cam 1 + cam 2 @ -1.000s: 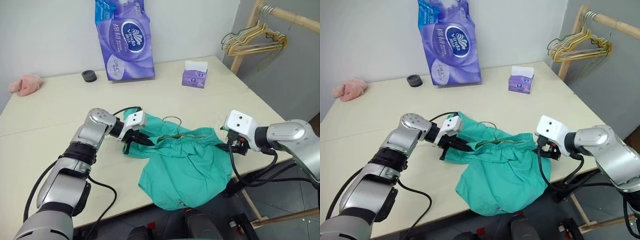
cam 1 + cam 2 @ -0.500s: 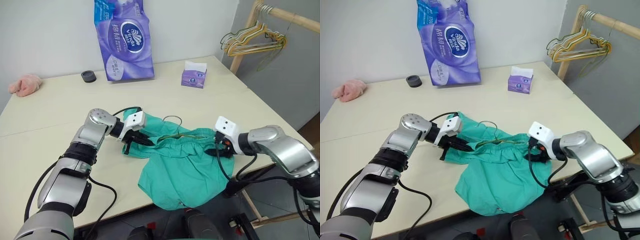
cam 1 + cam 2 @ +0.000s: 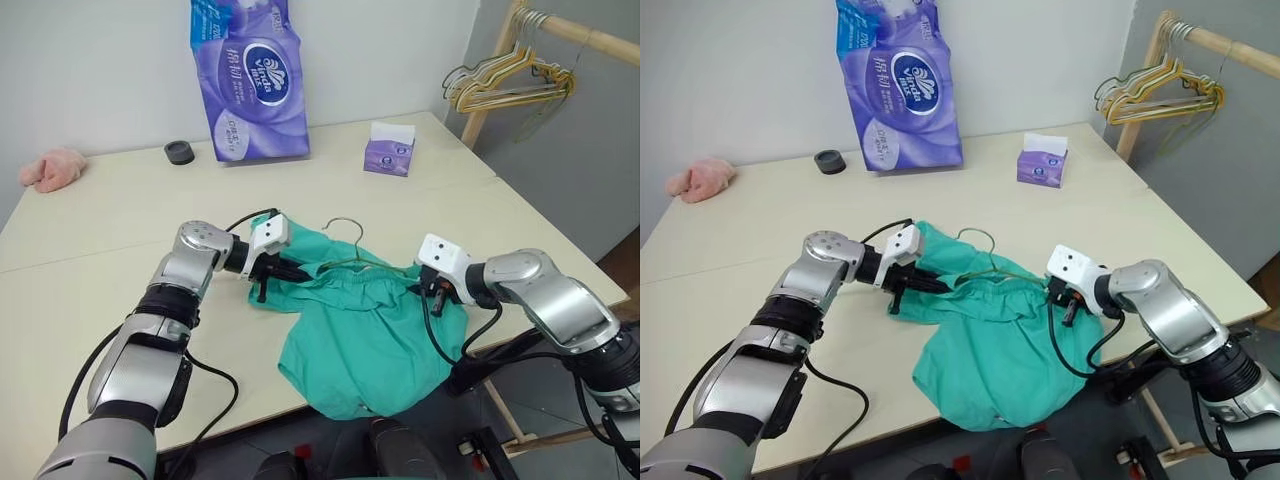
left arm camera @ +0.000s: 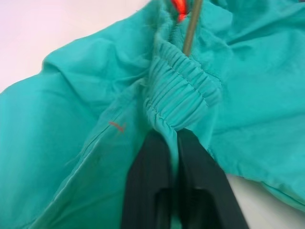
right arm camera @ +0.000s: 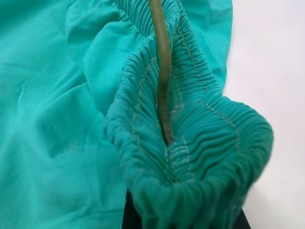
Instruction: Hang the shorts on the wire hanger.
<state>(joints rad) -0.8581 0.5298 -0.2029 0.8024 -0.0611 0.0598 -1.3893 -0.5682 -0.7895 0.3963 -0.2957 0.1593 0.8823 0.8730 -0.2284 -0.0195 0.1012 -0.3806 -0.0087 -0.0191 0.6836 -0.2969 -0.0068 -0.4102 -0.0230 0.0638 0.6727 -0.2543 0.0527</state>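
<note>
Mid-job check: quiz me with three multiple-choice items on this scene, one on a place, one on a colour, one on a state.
1. Where does the wire hanger lie?
A. on the rail
B. inside the waistband of the shorts
C. beside the tissue box

2. What colour is the big tissue pack?
A. purple
B. yellow
C. pink

3. How is the right claw?
A. open above the table
B. holding the tissue box
C. shut on the shorts' waistband

Answers: 1 B, both wrist views show the wire running between the gathered elastic folds; 2 A, its wrapper is purple; 3 C, the waistband bunches over its fingers.
</note>
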